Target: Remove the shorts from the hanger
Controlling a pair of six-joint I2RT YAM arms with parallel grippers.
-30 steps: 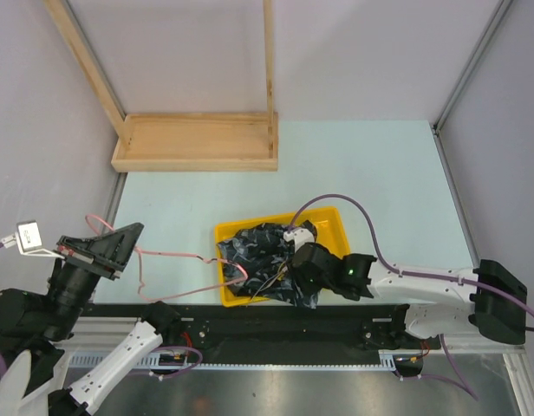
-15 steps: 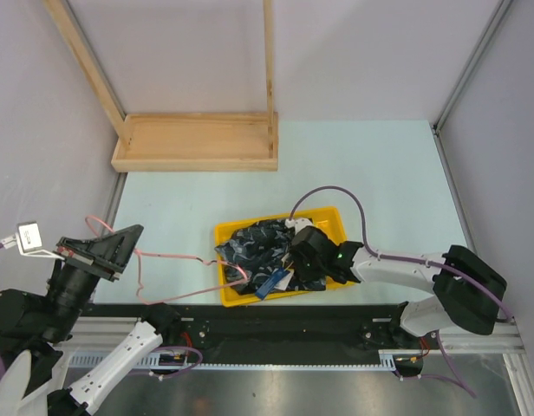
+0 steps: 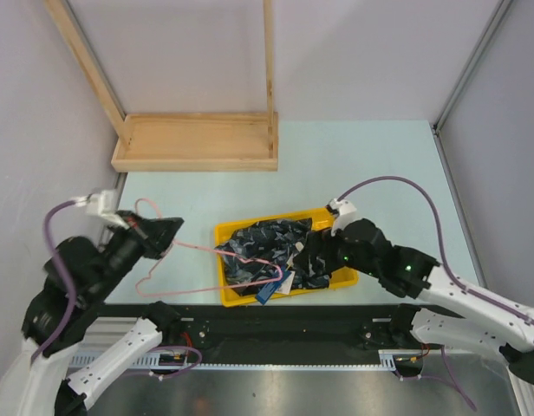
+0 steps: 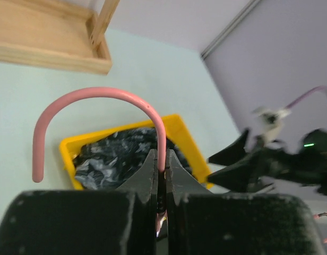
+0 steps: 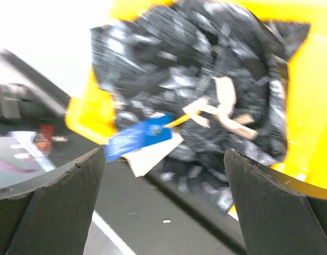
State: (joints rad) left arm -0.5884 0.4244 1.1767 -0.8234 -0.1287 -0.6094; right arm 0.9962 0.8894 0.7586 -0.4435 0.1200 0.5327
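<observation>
The black shorts with a pale wavy print lie crumpled in the yellow tray; their blue and white tags hang over its near edge. My left gripper is shut on the pink hanger just below its hook, and the wire's far end hangs in the air above the shorts. In the left wrist view the jaws pinch the wire. My right gripper is open at the shorts' right side, holding nothing. Its wrist view shows both fingers spread wide over the shorts and the blue tag.
A wooden rack with upright posts stands at the back left of the pale green table. The black rail of the arm bases runs along the near edge. Walls close in on both sides.
The right gripper has let go of the shorts, opened wide and risen. The left arm has swung down and toward the tray with the hanger.
</observation>
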